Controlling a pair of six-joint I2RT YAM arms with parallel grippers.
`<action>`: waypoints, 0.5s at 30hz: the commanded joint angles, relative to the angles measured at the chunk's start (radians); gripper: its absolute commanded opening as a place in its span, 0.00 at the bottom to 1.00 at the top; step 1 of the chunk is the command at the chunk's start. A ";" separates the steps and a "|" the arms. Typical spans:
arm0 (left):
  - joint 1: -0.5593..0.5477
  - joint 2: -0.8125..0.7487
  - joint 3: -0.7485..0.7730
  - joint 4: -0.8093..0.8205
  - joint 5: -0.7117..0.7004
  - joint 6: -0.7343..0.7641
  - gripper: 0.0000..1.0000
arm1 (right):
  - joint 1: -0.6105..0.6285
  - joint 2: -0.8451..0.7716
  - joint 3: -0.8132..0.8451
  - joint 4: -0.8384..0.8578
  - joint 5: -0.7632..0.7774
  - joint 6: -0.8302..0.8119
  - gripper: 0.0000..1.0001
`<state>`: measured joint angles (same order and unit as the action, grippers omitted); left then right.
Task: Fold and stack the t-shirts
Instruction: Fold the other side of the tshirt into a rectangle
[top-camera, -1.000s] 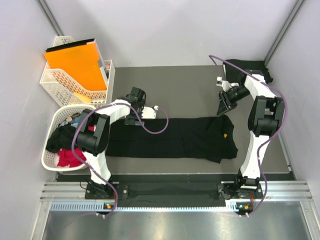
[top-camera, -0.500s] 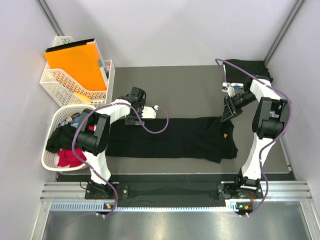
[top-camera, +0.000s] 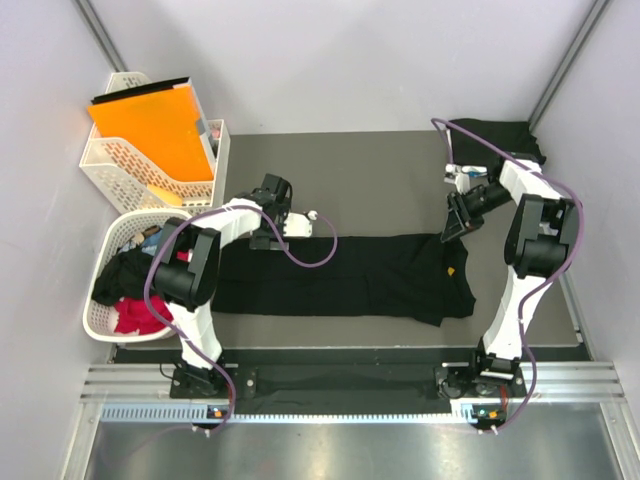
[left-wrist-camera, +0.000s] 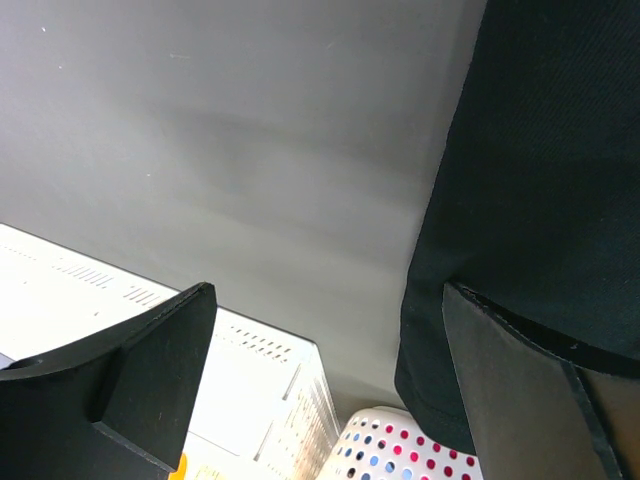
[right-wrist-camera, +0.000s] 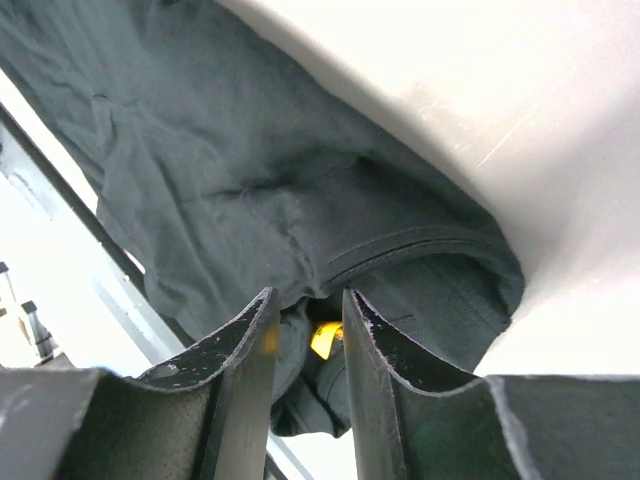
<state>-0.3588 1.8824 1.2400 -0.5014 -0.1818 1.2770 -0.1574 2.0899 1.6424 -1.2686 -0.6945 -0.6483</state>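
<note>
Black t-shirt (top-camera: 345, 275) lies long-axis left-right on tabletop (top-camera: 380, 170); my right pincer (right-wrist-camera: 305, 300), nearly together (hold on collar unclear), is at its right end, my left pincer (left-wrist-camera: 328, 300), spread apart, at its far-left hem.

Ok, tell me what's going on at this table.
Two robot arms are folding laundry. A black t-shirt lies on the table in a long strip. The left hand hovers open at its left end. The right hand is at the collar end, nearly shut, though whether it pinches cloth is unclear. A black cloth pile sits in the far right corner, and more clothes wait in the white basket on the left.
</note>
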 joint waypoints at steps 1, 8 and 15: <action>-0.012 0.017 0.021 0.009 0.036 -0.022 0.99 | -0.005 -0.031 -0.004 0.046 -0.008 0.012 0.33; -0.012 0.024 0.022 0.011 0.038 -0.022 0.99 | -0.001 0.001 -0.001 0.083 -0.019 0.038 0.30; -0.012 0.034 0.032 0.011 0.038 -0.016 0.99 | 0.013 0.009 -0.007 0.100 -0.022 0.042 0.15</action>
<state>-0.3622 1.8896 1.2465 -0.5053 -0.1890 1.2770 -0.1516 2.0903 1.6424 -1.1893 -0.6907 -0.6086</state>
